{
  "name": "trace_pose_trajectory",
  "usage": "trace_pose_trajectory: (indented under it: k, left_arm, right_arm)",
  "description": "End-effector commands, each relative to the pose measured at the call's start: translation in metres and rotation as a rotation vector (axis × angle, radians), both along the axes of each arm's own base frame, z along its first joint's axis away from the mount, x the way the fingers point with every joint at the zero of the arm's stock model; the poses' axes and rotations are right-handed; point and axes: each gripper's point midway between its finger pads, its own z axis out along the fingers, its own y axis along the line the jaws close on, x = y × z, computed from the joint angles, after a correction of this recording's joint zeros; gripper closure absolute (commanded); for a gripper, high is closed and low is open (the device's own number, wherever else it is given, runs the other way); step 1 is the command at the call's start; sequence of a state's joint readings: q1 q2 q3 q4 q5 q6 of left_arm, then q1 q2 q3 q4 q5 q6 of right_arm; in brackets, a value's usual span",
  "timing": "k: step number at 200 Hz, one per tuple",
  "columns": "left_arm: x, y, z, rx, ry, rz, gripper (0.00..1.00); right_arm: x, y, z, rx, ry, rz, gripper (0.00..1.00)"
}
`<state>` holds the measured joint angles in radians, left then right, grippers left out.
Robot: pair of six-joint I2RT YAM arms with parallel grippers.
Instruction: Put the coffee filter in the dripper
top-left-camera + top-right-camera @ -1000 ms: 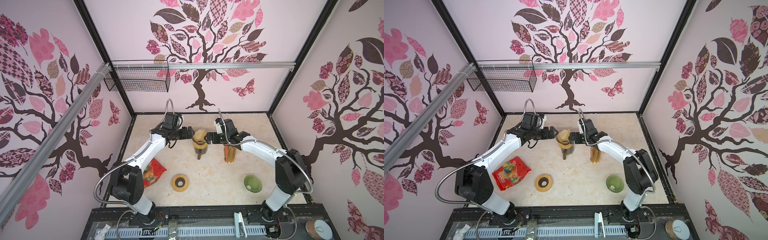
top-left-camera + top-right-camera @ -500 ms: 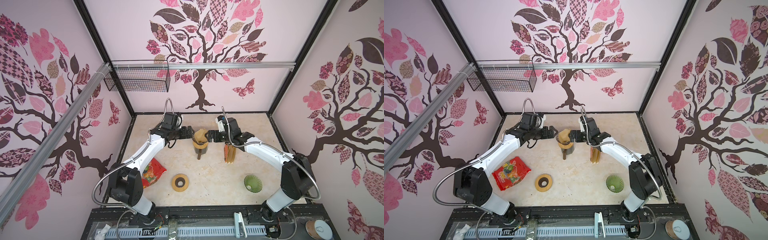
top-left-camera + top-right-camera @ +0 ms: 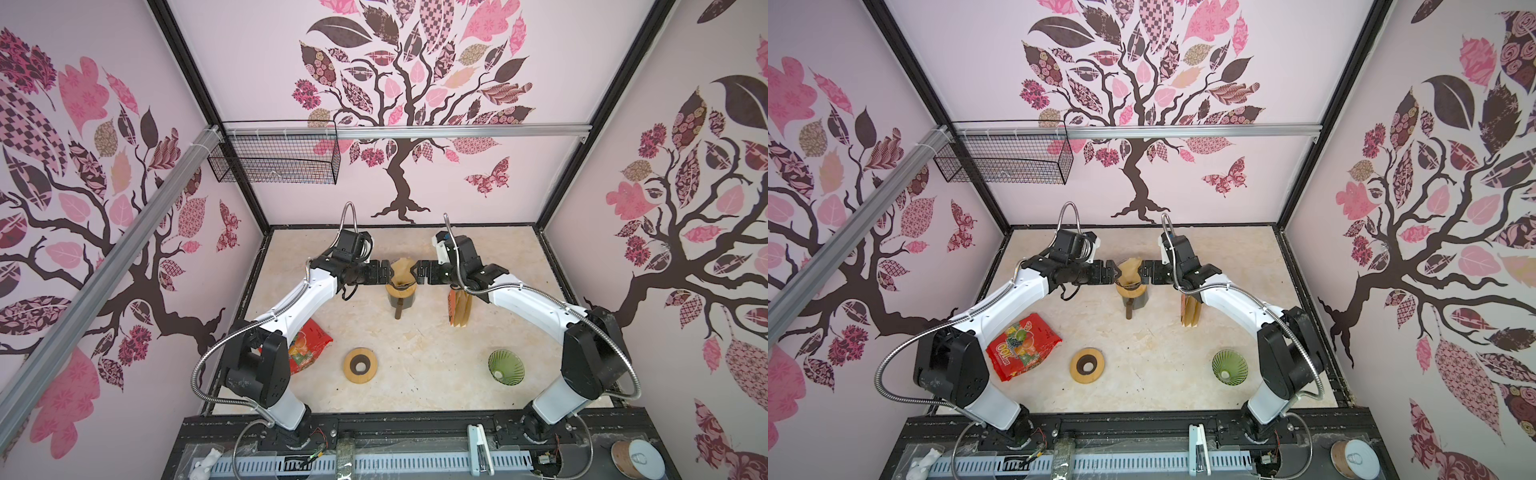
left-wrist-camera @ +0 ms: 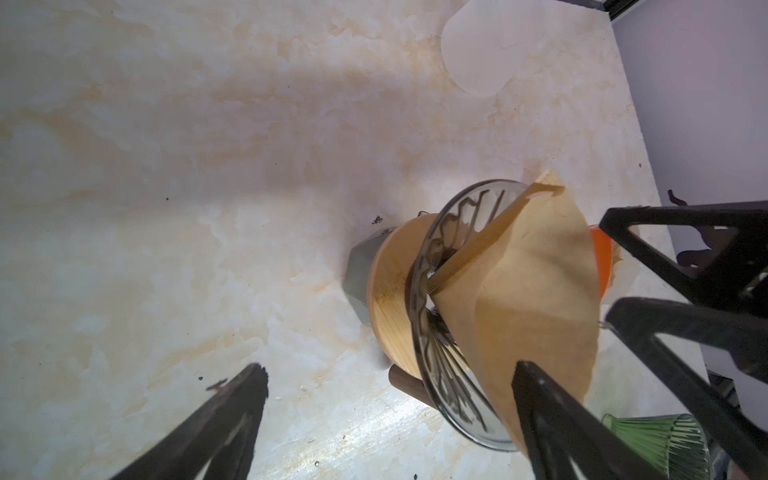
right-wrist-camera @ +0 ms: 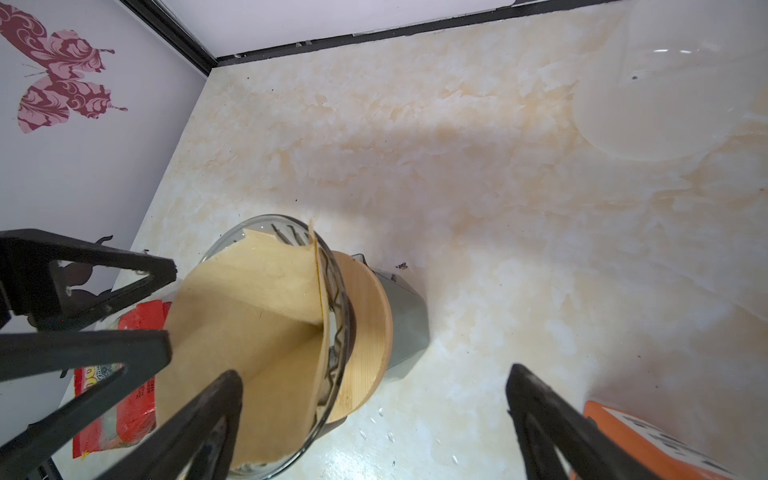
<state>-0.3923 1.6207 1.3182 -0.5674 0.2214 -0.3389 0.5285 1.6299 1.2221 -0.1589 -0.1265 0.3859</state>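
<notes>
The brown paper filter (image 4: 540,291) sits in the glass dripper (image 4: 440,374), with the left fingers (image 4: 532,386) and right fingers (image 5: 226,390) spread apart either side of it, gripping nothing.

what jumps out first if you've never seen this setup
The brown coffee filter sits point-down in the glass dripper mid-table, with the left claw and right claw open on either side of it. After that, the bright red snack bag at front left and the green ribbed cone at front right.

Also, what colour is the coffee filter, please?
The coffee filter is light brown; the right wrist view shows it best.
</notes>
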Motion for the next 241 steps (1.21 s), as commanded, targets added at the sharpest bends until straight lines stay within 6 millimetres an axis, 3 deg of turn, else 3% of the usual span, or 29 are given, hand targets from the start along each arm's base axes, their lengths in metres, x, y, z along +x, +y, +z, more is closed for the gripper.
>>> trace_pose_trajectory:
  k: [1, 50, 113, 179, 241]
  left_arm:
    - [0.005, 0.006, -0.006, 0.038, 0.006, 0.016, 0.04]
    - [0.01, 0.013, -0.019, 0.053, 0.041, 0.045, 0.05]
    - [0.011, 0.012, -0.014, 0.026, 0.036, 0.041, 0.04]
    - [0.008, 0.007, 0.012, -0.062, -0.022, 0.025, 0.05]
    - [0.005, 0.005, 0.034, -0.122, -0.096, 0.02, 0.04]
  right_arm:
    - [0.004, -0.002, 0.0, -0.016, 0.009, -0.014, 0.0]
    - [0.007, -0.001, -0.014, -0.043, 0.05, -0.019, 0.0]
    - [0.009, 0.0, -0.02, -0.051, 0.068, -0.015, 0.0]
    - [0.005, 0.002, -0.007, -0.018, 0.033, 0.002, 0.0]
    - [0.005, 0.003, -0.009, -0.013, 0.039, 0.009, 0.0]
